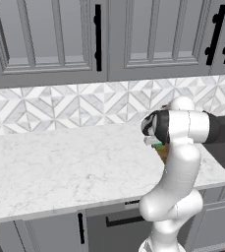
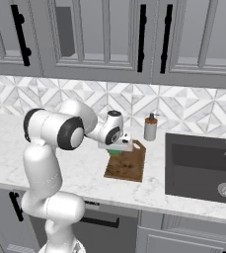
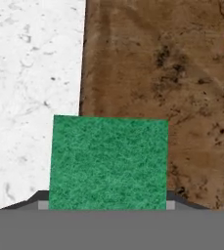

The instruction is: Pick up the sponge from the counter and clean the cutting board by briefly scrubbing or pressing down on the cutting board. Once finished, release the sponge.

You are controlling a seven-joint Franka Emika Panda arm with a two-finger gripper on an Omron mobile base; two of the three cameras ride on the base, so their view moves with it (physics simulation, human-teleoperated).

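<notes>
White arm bent forward, end effector [image 2: 116, 149] gripping sponge [image 3: 108, 163] over cutting board [image 2: 127, 165]

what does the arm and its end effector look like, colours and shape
The arm is built of glossy white, rounded, tube-like links with black bands and caps at the joints, rising from a bulbous white base section. No cables or markings can be seen. The end effector is a small pale block behind a round white and dark wrist; in the hand view its finger tips are dark with small grey pads.
</notes>
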